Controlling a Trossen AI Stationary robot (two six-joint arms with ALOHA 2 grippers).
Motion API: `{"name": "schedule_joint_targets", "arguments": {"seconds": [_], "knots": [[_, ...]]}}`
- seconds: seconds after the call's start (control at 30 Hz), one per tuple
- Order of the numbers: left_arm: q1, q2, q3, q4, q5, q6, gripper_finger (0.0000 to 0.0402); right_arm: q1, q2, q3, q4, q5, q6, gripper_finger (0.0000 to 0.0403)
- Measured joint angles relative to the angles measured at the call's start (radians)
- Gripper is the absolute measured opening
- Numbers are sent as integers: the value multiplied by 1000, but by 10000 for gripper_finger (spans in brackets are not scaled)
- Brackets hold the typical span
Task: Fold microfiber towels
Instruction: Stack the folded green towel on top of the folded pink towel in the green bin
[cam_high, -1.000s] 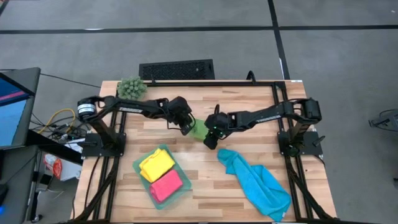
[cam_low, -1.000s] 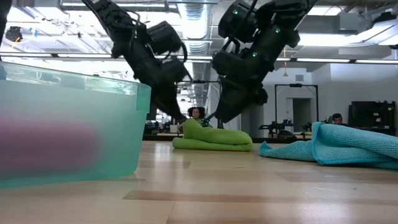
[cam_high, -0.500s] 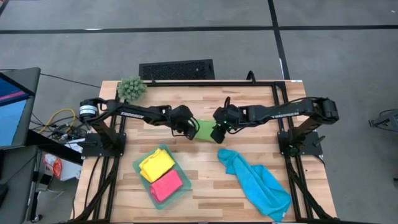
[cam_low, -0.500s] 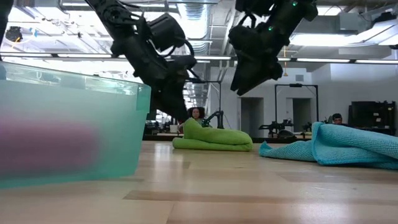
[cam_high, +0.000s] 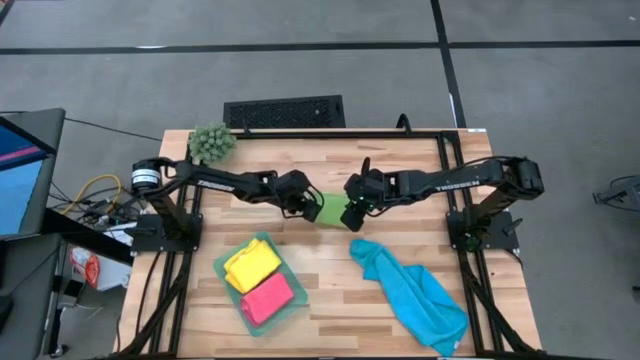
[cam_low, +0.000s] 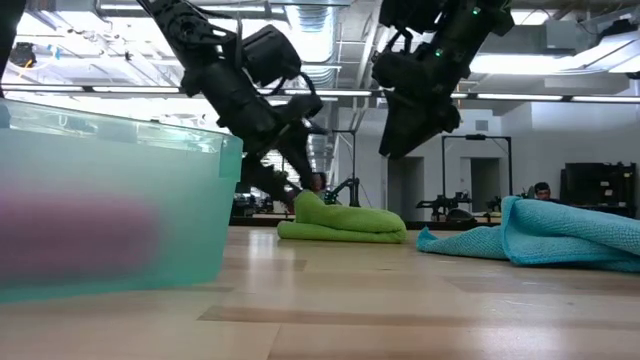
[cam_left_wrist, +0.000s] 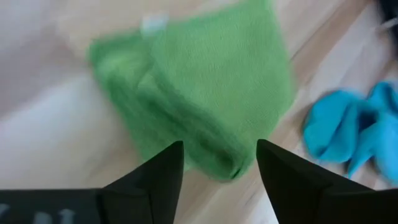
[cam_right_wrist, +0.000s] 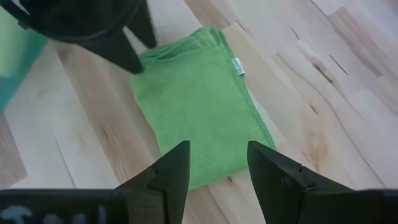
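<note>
**Both grippers open at the folded green towel**

From above, the green towel (cam_high: 331, 209) lies folded at the middle of the wooden table (cam_high: 400, 160), with the left gripper (cam_high: 310, 209) at its one side and the right gripper (cam_high: 351, 211) at the other. The yellow towel (cam_high: 252, 263) and pink towel (cam_high: 267, 297) sit folded in the teal tray (cam_high: 222, 264) towards the front. The blue towel (cam_high: 412, 293) lies rumpled at the front right. A spiky plant ball (cam_high: 211, 142) rests at the back left corner.

At table height, the green towel (cam_low: 342, 222) is a low, neat stack on the wood, the blue towel (cam_low: 540, 236) heaped well to one side of it. The tray (cam_low: 110, 195) fills the near foreground.

The left wrist camera looks past spread fingers (cam_left_wrist: 155, 176) at the green towel (cam_left_wrist: 205, 93), nothing held between them.

The right wrist camera shows its fingers (cam_right_wrist: 169, 172) likewise apart and above the green towel (cam_right_wrist: 199, 102), empty.
</note>
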Motion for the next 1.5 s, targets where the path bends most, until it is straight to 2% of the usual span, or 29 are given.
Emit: {"name": "schedule_joint_targets", "arguments": {"seconds": [0.17, 0.47, 0.6, 0.77, 0.83, 1.1, 1.43, 1.5], "knots": [[-17, 43, -2, -1, 26, -43, 196, 1, -1, 0, 0, 0, -3, 184], [-19, 57, 0, 55, 5, -68, 187, 5, -1, 0, -18, -1, 0, 184], [-19, 64, -1, 46, 10, -69, 138, 20, -1, 0, -21, -1, 0, 184], [-13, 59, -1, 50, 15, -60, 30, 29, -1, 0, -26, -1, 0, 184], [-11, 43, 0, 52, 22, -55, 11, 29, -1, 0, -26, -1, 1, 184], [-12, -40, 0, -122, -69, -4, 4, 28, 33, 0, 49, 24, -13, 184], [-5, -35, 0, -180, -148, 63, 6, 6, 247, 2, 282, -27, -59, 184], [4, -35, 0, -202, -144, 69, 6, -9, 286, 0, 280, -31, -60, 184]]}}
